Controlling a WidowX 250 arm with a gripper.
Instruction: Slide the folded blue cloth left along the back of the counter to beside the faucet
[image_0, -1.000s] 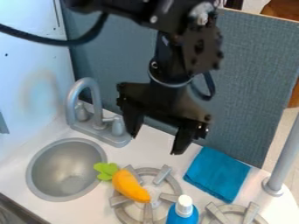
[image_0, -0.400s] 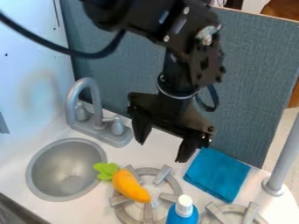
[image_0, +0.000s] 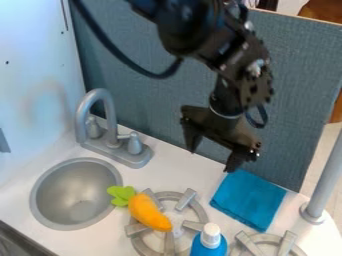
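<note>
One folded blue cloth (image_0: 248, 200) is lying lower right of frame, probably light, soft, non-fragile, low slip; pinching several layers at its upper edge is looking best. Claw (image_0: 212, 161) is hanging nearby, fingers apart, holding nothing.

The gripper (image_0: 212, 160) has shifted to the right across the middle of the frame: it first dips slightly while moving right, then ends farther right. It now looks smaller. Its left-hand finger in the frame, at first just beside the faucet's right handle (image_0: 135, 144) in the picture, now shows well apart from it, and the other fingertip now appears at the top corner of the blue cloth (image_0: 248, 201). The arm (image_0: 207, 37) has swung rightward too, at the top of the frame. Its black cable (image_0: 125, 58), which came in from the left edge, now drops steeply from the top edge.
</note>
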